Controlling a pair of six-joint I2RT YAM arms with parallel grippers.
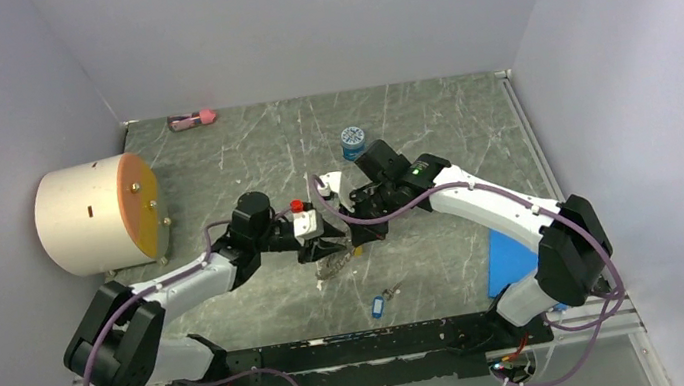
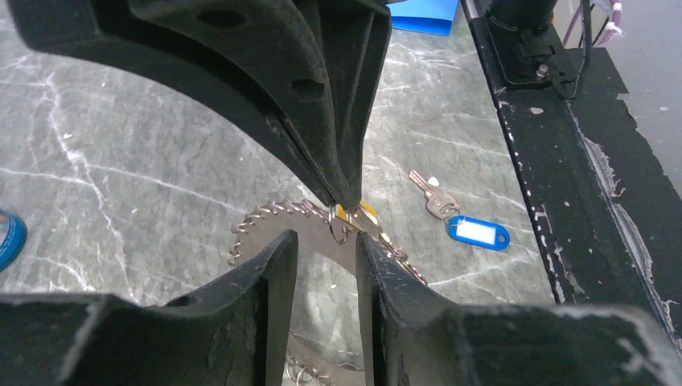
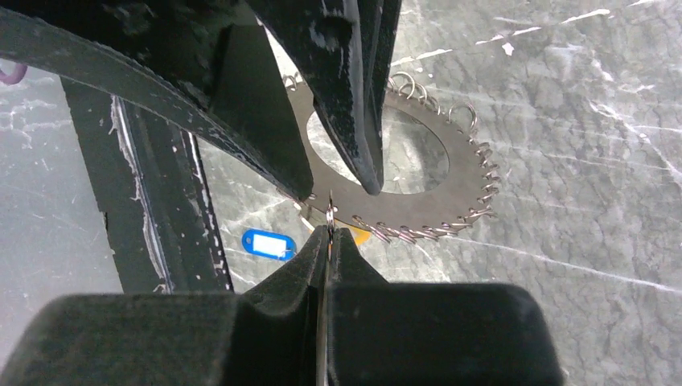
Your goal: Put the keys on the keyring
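The keyring is a flat grey disc with a hole and a coiled wire edge, held up over the table's middle; it also shows in the left wrist view and the right wrist view. My left gripper reaches in from the side with its jaws apart, a finger on each side of the hole. My right gripper is shut on a thin split ring at the keyring's edge. The blue-tagged key lies loose nearer the front.
A round blue jar stands behind the grippers. A cream cylinder lies at the left, a pink item at the back. A blue sheet lies right. The black base rail runs along the front edge.
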